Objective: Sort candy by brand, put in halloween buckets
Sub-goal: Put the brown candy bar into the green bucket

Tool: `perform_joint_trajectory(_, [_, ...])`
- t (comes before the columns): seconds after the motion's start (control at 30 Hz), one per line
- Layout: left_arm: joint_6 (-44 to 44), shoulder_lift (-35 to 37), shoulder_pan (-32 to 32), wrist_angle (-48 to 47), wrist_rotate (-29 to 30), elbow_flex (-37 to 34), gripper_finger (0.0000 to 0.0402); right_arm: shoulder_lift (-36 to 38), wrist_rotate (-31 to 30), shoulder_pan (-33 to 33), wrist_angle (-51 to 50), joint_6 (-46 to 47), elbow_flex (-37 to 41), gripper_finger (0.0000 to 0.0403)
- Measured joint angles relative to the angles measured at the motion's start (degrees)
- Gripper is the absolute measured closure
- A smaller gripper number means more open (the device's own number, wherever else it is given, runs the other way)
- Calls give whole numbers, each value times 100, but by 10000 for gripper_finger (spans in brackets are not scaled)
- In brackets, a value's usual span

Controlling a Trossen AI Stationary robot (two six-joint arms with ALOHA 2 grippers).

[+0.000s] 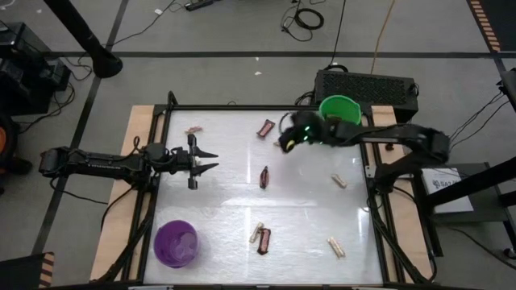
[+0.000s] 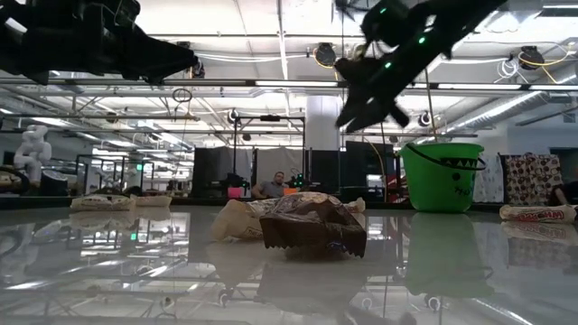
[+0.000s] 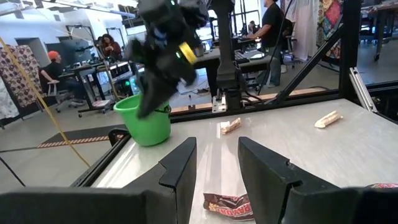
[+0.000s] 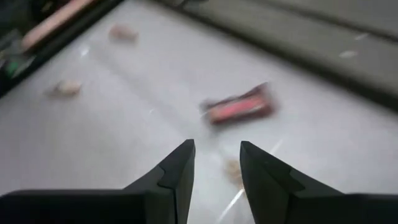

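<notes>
We note the right gripper (image 1: 285,142) raised above the table near the far edge, just beside the green bucket (image 1: 339,109); its fingers (image 4: 177,171) stand apart with nothing between them, and its wrist view looks down on a dark red-brown bar (image 4: 239,106) lying on the white table surface (image 1: 306,217). In the low view the same gripper (image 2: 357,108) hangs well above the tabletop, to the left of the green bucket (image 2: 441,176). We record the left gripper (image 1: 205,159) at the left side of the table, also parted and empty, fingers (image 3: 180,171) pointing across toward the right arm; a dark-wrapped bar (image 3: 229,206) lies on the surface just beyond them. The purple bucket (image 1: 175,243) sits at the near left corner, well apart from the green one at the far right. Candy is scattered on the table: a dark bar (image 1: 265,128) near the far edge just beside the right gripper, another dark bar (image 1: 264,177) at mid-table, a dark bar (image 1: 264,241) touching a pale bar (image 1: 255,233) near the front, a pale bar (image 1: 193,130) at far left, and pale bars at right (image 1: 339,180) and front right (image 1: 335,246). We cannot tell what the green bucket contains; the purple one looks empty. People show in the room beyond.
</notes>
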State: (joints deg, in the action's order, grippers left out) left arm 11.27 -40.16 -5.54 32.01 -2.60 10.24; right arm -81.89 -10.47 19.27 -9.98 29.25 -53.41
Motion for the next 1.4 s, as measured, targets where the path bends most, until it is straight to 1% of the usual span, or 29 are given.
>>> perform_joint_trajectory(0.1, [-2, -1, 0, -2, 0, 0, 274, -590, 545, -402, 394, 2, 0, 282])
perform_joint_trajectory(0.2, [-17, -2, -2, -2, -1, 0, 274, -1142, 903, -848, 653, -5, 0, 282])
perform_joint_trajectory(0.4, [-35, -2, 0, -2, 1, 0, 274, -1875, 930, -1608, 1014, -49, 2, 282])
perform_joint_trajectory(0.6, [-39, 0, 0, -3, 1, 0, 274, -2103, 882, -2026, 1623, -415, 2, 282])
perform_joint_trajectory(0.67, [-38, 0, -1, -7, 0, 0, 274, -2105, 784, -2104, 1737, -465, 2, 282])
perform_joint_trajectory(0.8, [-37, -2, 0, -7, -1, 0, 274, -2105, 227, -2201, 1813, -648, 2, 282])
perform_joint_trajectory(0.9, [-37, -2, 0, -21, 0, 0, 274, -2105, 5, -2302, 1890, -923, 2, 282])
perform_joint_trajectory(1.17, [-33, 0, 0, -39, 0, 0, 274, -2105, -21, -2627, 1906, -1223, 2, 282])
perform_joint_trajectory(1.23, [-33, -1, 0, -39, -1, 0, 274, -2105, -111, -2702, 1931, -1389, 2, 282])
perform_joint_trajectory(1.33, [-33, 0, 0, -39, 1, 0, 274, -2114, -639, -2829, 1926, -1691, 2, 282])
perform_joint_trajectory(1.4, [-33, 0, 0, -39, 1, 0, 274, -2132, -861, -2880, 1933, -1886, 2, 282])
